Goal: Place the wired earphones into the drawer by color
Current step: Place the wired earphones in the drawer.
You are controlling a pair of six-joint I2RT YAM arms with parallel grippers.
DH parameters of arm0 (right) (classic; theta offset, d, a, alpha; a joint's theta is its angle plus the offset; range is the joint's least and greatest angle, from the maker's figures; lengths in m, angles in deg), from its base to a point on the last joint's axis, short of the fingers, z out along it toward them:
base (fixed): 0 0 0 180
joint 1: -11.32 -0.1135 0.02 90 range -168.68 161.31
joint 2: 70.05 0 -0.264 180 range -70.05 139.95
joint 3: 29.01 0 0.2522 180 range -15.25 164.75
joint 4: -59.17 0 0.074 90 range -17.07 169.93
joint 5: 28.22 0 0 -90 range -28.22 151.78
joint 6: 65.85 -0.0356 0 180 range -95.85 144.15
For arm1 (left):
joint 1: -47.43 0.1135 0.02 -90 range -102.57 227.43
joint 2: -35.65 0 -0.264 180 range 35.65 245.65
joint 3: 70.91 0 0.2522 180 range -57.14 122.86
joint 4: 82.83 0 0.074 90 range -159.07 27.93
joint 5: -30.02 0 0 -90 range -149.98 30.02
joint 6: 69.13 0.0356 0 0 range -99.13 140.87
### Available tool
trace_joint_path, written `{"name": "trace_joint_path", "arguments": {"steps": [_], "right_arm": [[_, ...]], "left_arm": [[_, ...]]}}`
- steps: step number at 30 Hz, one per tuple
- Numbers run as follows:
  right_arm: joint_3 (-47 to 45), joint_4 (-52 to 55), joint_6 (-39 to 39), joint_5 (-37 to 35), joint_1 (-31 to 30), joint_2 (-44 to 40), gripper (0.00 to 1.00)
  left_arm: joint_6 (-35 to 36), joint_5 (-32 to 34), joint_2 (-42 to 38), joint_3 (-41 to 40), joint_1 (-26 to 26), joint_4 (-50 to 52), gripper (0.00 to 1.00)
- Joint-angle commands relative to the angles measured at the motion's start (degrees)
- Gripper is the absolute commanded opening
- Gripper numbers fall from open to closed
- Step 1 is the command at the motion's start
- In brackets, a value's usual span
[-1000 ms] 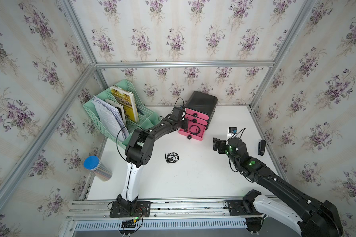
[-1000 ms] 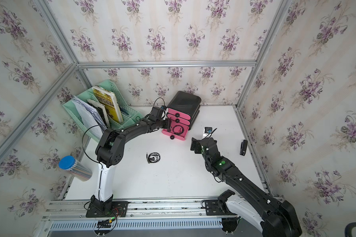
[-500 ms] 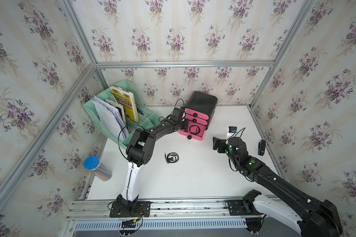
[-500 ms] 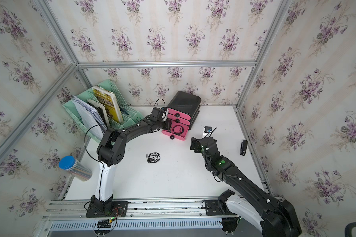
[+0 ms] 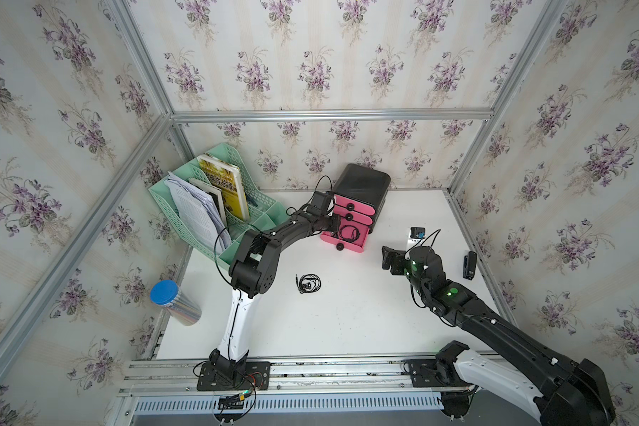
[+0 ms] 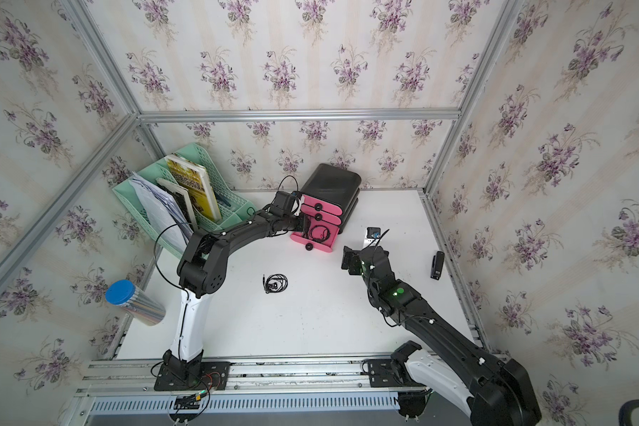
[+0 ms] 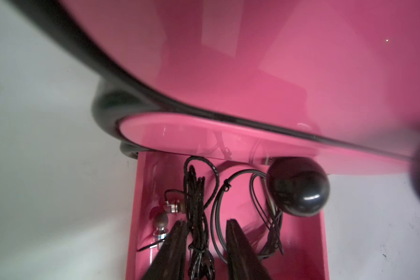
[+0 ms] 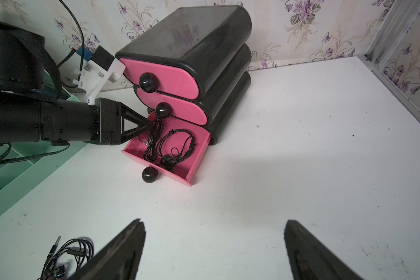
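Black earphones [image 5: 308, 283] lie coiled on the table [image 5: 347, 324], well in front of the open bottom drawer [image 8: 199, 157]. The right gripper [image 8: 214, 221], off to its side, gapes empty. Inside the drawer the left gripper [image 7: 205, 221] straddles a braided set [image 7: 196, 194] lying front-to-back along its fingers [image 7: 175, 247], which, shut a second ago, have parted.

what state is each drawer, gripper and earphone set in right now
top drawer, shut
middle drawer, shut
bottom drawer, pulled open
braided earphones, in the bottom drawer, between the left gripper's parted jaws
second black earphones, coiled on the bottom drawer's floor
left gripper, open, tips inside the bottom drawer
right gripper, open, empty
loose black earphones, coiled on the table, untouched
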Motion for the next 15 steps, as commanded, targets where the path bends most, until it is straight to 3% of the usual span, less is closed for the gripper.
{"name": "trace_joint_path", "arguments": {"steps": [1, 10, 15], "right_arm": [[0.2, -0.8, 0.1, 0.2, -0.1, -0.3, 0.94], [0.2, -1.2, 0.0, 1.0, 0.0, 0.0, 0.94], [0.3, -1.2, -0.3, 1.4, 0.0, 0.1, 0.94]], "left_arm": [[-0.1, -1.7, -2.1, 0.4, 0.0, 0.6, 0.38], [-1.2, 0.6, -6.6, -0.7, 0.1, 2.2, 0.44], [-2.1, 0.3, -4.9, -0.1, 0.2, 1.1, 0.34]]}}
